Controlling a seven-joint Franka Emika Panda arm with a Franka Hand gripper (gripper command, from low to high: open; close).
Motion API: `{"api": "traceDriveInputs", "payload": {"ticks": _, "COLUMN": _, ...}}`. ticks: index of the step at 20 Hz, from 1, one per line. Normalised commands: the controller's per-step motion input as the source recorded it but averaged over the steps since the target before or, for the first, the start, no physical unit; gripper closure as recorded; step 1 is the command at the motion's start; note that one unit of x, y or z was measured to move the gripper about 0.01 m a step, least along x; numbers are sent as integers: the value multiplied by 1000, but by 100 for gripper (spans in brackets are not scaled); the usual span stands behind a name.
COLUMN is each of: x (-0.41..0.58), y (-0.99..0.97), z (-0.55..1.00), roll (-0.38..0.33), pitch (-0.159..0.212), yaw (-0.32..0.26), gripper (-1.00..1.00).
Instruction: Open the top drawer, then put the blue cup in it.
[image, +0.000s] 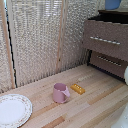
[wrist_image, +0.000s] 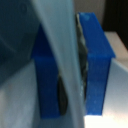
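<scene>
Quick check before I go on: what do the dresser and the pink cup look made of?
The dresser looks like dark brown wood or veneer with a matte finish; its bar handles look like silvery metal. The pink cup looks smooth and slightly glossy, plastic or glazed ceramic; too blurred to tell.

The top drawer (image: 104, 40) was dark matt wood with a silvery metal-looking handle (image: 105, 40), the floor (image: 95, 100) pale smooth planks, the pink cup (image: 60, 93) matt, the plate (image: 12, 110) glossy, the blue cup (image: 113, 4) smooth.
</scene>
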Motion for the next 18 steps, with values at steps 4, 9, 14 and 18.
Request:
{"api": "traceDriveInputs", "payload": {"ticks": 4, "x": -89, "y": -133, "z": -289, "roll": 3, "pitch": -16, "yaw": -36, "gripper": -100}}
{"api": "traceDriveInputs", "payload": {"ticks": 9, "x": 136, "y": -130, "z": 549, "roll": 77, "pitch": -22, "yaw": 15, "gripper": -100}}
{"api": "traceDriveInputs", "payload": {"ticks": 14, "x": 23, "y": 21, "z": 885, "roll": 105, "pitch": -4, "yaw": 22, "gripper": -100}}
{"api": "traceDriveInputs", "payload": {"ticks": 18, "x": 19, "y": 42, "z": 769, "roll": 125, "pitch": 23, "yaw": 19, "gripper": -100}}
